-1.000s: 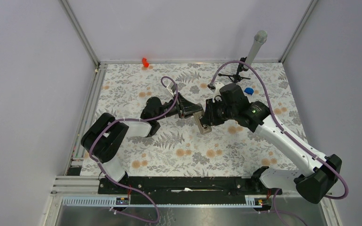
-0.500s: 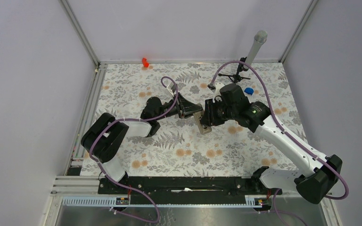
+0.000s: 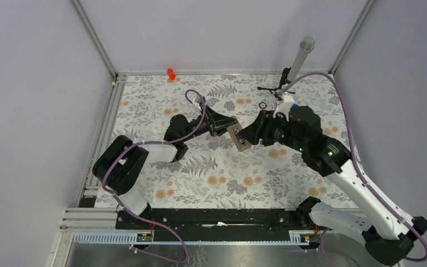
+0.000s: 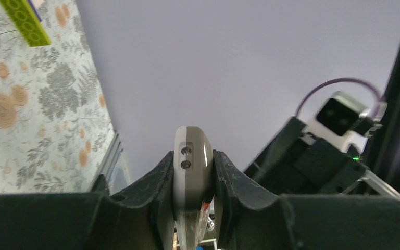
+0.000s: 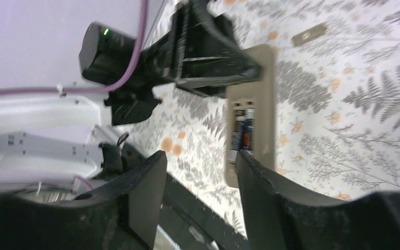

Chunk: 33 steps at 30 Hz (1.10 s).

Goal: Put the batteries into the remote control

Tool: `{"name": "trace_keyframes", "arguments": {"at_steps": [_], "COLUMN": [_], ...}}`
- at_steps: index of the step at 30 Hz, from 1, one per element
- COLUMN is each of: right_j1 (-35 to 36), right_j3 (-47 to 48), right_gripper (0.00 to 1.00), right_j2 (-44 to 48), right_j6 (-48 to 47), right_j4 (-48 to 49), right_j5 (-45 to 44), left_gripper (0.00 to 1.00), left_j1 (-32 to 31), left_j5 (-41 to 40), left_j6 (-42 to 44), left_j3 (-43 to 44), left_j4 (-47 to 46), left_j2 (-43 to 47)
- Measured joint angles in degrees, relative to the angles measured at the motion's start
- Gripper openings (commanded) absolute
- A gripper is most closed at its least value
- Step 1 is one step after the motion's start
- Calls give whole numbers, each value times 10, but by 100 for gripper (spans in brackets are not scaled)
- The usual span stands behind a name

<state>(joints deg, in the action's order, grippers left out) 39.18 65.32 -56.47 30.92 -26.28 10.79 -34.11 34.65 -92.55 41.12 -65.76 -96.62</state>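
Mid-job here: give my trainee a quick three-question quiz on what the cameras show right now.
1. Which gripper holds the remote control? A) left B) right C) neither
2. True or false: both batteries already lie inside the remote control.
3. Fill in: the right gripper has its jaws ____.

Key: 1 A, the left gripper; 2 true; 3 open.

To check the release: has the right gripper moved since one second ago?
Yes. The right gripper has moved up, and the top view now shows the small dark ring near the microphone stand.
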Motion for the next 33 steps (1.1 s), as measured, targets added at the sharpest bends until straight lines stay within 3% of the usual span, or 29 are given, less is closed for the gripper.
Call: {"name": "trace_keyframes", "arguments": {"at_steps": [7,11,15,20,33], "right_j1": [1,1,1,2,2], "right_j3": [-55,-103,-152,-194,-202], "right_gripper": [71,81,83,79,73], "right_j2": [91,109,106,105,87], "right_j6": [61,109,169,230,275], "right_j4": [49,110,185,269,331], "right_j5": [-103,-97,-59,-31,-33], "left_gripper": [0,0,0,0,0], "left_j1": [7,12,11,10,10], "left_j5": [-57,-61,-64,-75,-92], "left_j6": [-71,-110,-137,-155,-170], "left_j3": [-25,-5,2,2,0], "left_j4": [10,-1,-2,0,0], "left_j2": [92,111,110,110,110]}}
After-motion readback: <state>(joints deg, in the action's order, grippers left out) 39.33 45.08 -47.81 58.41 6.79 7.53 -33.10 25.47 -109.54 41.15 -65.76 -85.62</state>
